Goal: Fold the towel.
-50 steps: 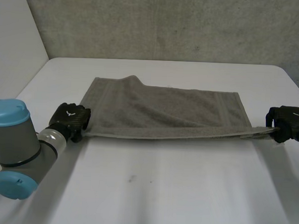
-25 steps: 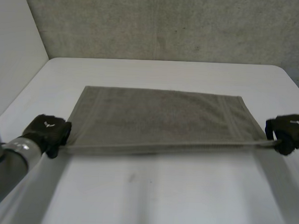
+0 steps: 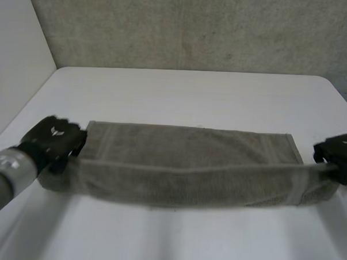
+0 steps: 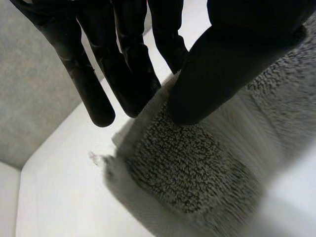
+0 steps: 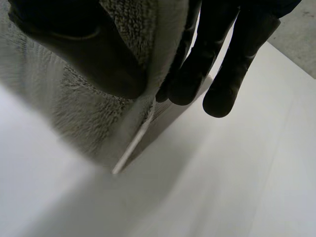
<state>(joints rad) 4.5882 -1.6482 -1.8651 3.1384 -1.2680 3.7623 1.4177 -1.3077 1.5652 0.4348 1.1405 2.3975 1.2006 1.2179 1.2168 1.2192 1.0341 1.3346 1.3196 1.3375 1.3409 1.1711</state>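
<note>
Your towel (image 3: 189,165) is stretched lengthwise across the near half of the tabletop (image 3: 181,93), held at both short ends. A taut edge runs straight from one end to the other. Beyond that line a flat band of cloth reaches back to the far hem, and on your side of it the cloth sags in a long, soft belly. You cannot tell from the head view whether that belly rests on the tabletop or hangs just above it.

The left robot hand (image 3: 53,137) is clamped on the towel's left end. Its wrist view shows the thumb (image 4: 217,64) pressed onto the pile, with the fingers (image 4: 98,94) reaching down behind the edge, so the cloth is pinched between them. The right robot hand (image 3: 341,150) grips the right end the same way, and its wrist view shows the hem running up between thumb and fingers. The two hands are well apart, one at each end, and they keep the held edge tight.

As for progress, count the grasp as done and the first fold as under way, not finished. No crease has been laid down, no edge sits squared on another, and nothing has been released. My reading is that you have yet to bring the held edge over to meet the opposite long edge, set it down evenly and let go. After that, any further halving across the length is left to do.
</note>
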